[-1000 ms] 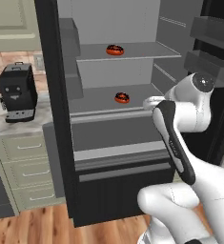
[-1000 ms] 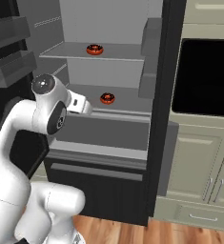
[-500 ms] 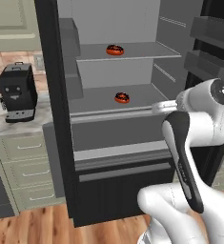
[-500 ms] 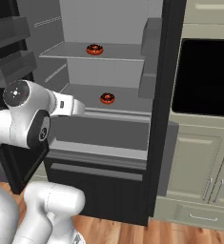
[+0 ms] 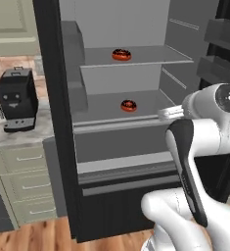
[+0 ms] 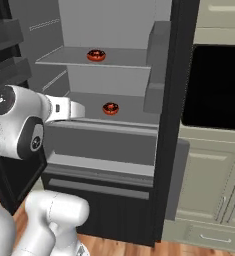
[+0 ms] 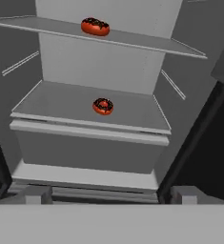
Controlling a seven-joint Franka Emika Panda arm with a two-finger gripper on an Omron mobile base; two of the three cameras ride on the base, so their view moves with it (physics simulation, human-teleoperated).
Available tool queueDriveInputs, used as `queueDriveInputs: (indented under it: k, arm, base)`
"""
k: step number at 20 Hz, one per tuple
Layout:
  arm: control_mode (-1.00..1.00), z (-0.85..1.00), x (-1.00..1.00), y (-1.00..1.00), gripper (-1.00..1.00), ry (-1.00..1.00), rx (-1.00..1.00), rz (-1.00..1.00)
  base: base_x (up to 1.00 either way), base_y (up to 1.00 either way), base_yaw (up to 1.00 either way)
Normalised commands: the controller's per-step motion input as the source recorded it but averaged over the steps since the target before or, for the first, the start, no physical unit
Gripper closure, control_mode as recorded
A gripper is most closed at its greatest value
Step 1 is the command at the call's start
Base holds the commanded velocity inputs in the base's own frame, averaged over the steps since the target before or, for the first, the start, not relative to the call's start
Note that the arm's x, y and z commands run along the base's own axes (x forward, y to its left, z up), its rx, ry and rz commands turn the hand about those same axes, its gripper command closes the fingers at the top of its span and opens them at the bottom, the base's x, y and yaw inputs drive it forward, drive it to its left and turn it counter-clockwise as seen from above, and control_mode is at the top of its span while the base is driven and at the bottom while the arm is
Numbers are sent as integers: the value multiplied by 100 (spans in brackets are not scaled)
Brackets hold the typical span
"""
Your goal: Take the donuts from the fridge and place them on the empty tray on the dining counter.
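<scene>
I am looking into the fridge (image 5: 62,147), a tall black cabinet standing open, its smooth grey interior stepping down from flat shelves to a boxy lower drawer. Beside the fridge on one side, a cream cabinet run with a marble top is carrying a black coffee machine (image 5: 16,100); on the other side, a black built-in oven (image 6: 214,87) is sitting in pale panelled cabinets. The floor in front of the fridge is showing warm wood planks.

The shelves are offering plenty of bare grey room, with straight front lips and nothing crowding either shelf. My white arm is reaching toward the fridge front at middle-shelf height, short of the shelf edge.

The gripper (image 7: 106,195) is standing with its fingers wide apart, holding nothing, its two tips framing the drawer front in the hand view.

The donuts are both inside the fridge: the upper donut (image 7: 95,26) is lying on the top shelf, the lower donut (image 7: 103,106) on the middle shelf directly beneath. Each is a small ring, orange-red at the sides, with dark sprinkled icing.
</scene>
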Motion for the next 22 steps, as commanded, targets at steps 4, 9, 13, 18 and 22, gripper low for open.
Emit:
queueDriveInputs:
  k: [4,9,13,18,22]
  arm:
    - [100,0,0,0,-100,0,0,0]
    - [100,0,0,0,-100,0,0,0]
    - [100,0,0,0,-100,0,0,0]
    - [100,0,0,0,-100,0,0,0]
    - [100,0,0,0,-100,0,0,0]
  base:
    - [100,-2,3]
    - [100,-70,2]
    - [100,-30,1]
    - [74,96,3]
    - [3,100,19]
